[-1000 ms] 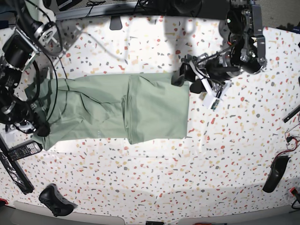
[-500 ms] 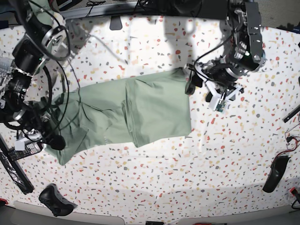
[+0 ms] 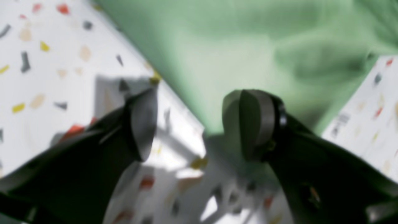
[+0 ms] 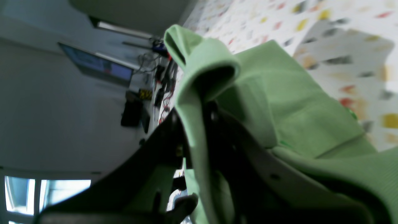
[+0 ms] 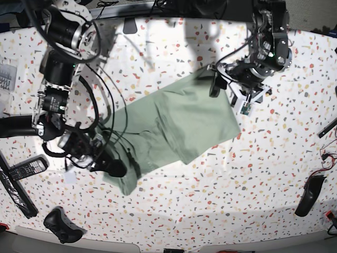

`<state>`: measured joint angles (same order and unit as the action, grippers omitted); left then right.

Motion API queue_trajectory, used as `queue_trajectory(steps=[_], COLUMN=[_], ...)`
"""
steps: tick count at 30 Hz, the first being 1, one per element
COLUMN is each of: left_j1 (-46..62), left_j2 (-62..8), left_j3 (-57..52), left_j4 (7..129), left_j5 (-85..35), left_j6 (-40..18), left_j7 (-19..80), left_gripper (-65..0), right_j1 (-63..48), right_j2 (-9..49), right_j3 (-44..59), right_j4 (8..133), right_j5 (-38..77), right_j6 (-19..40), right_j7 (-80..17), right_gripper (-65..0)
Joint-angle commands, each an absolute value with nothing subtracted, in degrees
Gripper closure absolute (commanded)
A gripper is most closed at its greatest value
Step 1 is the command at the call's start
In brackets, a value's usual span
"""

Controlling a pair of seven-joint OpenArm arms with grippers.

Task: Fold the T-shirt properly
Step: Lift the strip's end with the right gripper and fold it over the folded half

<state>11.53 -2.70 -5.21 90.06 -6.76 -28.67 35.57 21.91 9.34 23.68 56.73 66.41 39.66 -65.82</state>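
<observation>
i've got the t-shirt [image 5: 179, 126] lying partly folded across the middle of the speckled desk [image 5: 174, 211], skewed on a diagonal, with one end lifted off the surface at my right side. my right pincer [image 4: 199, 124] is clamped shut on a bunched fold of the green cloth, which drapes over and between its fingers in the wrist view. my left pincer [image 3: 189, 124] stands wide open with nothing in it, hovering at the shirt's far corner, one finger [image 3: 141, 124] over bare desk and the other over the hem. i judge the step in hand is carrying the gripped end over to make the next fold, and to do it well i'd want the left pincer to pin or take that far corner first, so the cloth stays taut and doesn't swing round any further. i'd lift only enough to clear the lower layer, then lay the edge down square to the existing crease. as for writing, i can read none: no brand or label shows on the shirt, and the wrist views are too blurred to make out any.
</observation>
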Motion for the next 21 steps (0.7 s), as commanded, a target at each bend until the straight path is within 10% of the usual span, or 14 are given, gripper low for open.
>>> queue_trajectory(steps=[1, 21], left_j1=[11.0, 8.0], left_j2=[-2.7, -2.7], left_j3=[-5.1, -5.1], left_j4=[88.7, 84.1], left_j5=[-6.9, -7.0], left_j6=[-28.2, -28.0], left_j7=[35.6, 34.7], left_gripper=[-38.3, -38.3], right_j1=[23.6, 23.3], right_j2=[9.0, -7.1], right_j3=[22.5, 6.7], right_j4=[57.7, 57.7], right_j5=[68.6, 68.9], right_j6=[40.0, 39.1], right_j7=[-65.5, -65.6], right_gripper=[0.0, 0.0])
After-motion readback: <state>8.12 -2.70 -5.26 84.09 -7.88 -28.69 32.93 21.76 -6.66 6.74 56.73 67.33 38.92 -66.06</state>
